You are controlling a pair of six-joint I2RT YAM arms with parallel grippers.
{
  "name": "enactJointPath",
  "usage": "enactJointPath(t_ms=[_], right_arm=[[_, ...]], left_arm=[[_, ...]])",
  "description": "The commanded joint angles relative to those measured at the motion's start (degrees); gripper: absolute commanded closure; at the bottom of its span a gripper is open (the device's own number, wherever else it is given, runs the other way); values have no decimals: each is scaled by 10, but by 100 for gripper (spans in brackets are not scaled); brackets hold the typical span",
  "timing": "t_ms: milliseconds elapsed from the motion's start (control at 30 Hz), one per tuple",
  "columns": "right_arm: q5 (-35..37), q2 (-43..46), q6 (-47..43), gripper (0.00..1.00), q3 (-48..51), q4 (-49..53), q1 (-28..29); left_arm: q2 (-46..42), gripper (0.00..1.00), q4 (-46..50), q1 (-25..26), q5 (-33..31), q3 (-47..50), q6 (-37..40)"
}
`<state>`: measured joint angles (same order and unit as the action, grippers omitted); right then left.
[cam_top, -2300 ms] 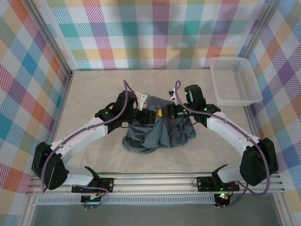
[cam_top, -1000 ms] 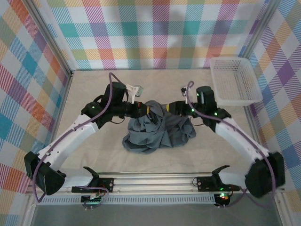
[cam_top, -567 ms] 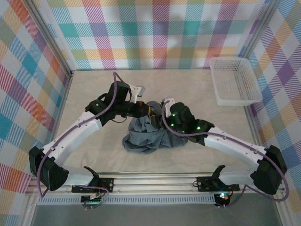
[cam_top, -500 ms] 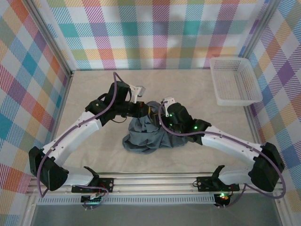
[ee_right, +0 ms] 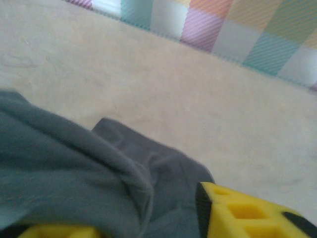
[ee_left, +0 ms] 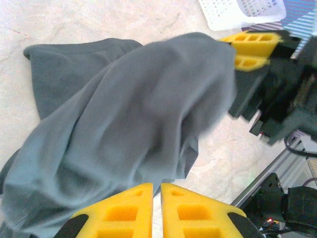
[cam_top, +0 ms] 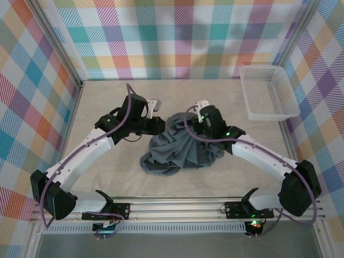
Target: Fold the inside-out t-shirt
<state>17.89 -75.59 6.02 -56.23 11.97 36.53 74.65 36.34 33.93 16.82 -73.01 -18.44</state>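
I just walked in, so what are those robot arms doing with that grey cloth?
They are meant to fold a grey t-shirt, crumpled on the table. The right tool pinches a bunch of cloth and lifts it like a tent. The left tool is shut beside the shirt; whether it grips cloth is unclear. Nothing is folded yet.

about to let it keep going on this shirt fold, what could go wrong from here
1. The t-shirt is bunched up between the left hand and the right hand, so a fold from here may trap creases.
2. Cloth drapes over the right hand's fingers and might snag on release.
3. The hands face each other closely and could collide.
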Motion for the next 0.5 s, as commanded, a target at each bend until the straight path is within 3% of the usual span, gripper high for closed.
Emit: enactJointPath(t_ms=[0, 133, 200, 300, 367, 467], right_arm=[[-198, -3, 81, 93, -31, 69, -53], [-299, -12, 107, 100, -52, 95, -71], [-346, -9, 120, 100, -52, 84, -71], [-369, -14, 147, 100, -69, 94, -71], [-385, -15, 158, 100, -76, 94, -71], [-412, -13, 168, 100, -80, 87, -71]], left_arm=[[-13, 88, 26, -10, -25, -12, 8], [-11, 87, 42, -15, -37, -16, 28], [-12, 86, 17, -14, 25, -8, 52], [-6, 71, -52, -4, 127, 12, 56], [9, 55, -75, 9, 109, 14, 54], [47, 40, -85, 14, 32, 6, 52]])
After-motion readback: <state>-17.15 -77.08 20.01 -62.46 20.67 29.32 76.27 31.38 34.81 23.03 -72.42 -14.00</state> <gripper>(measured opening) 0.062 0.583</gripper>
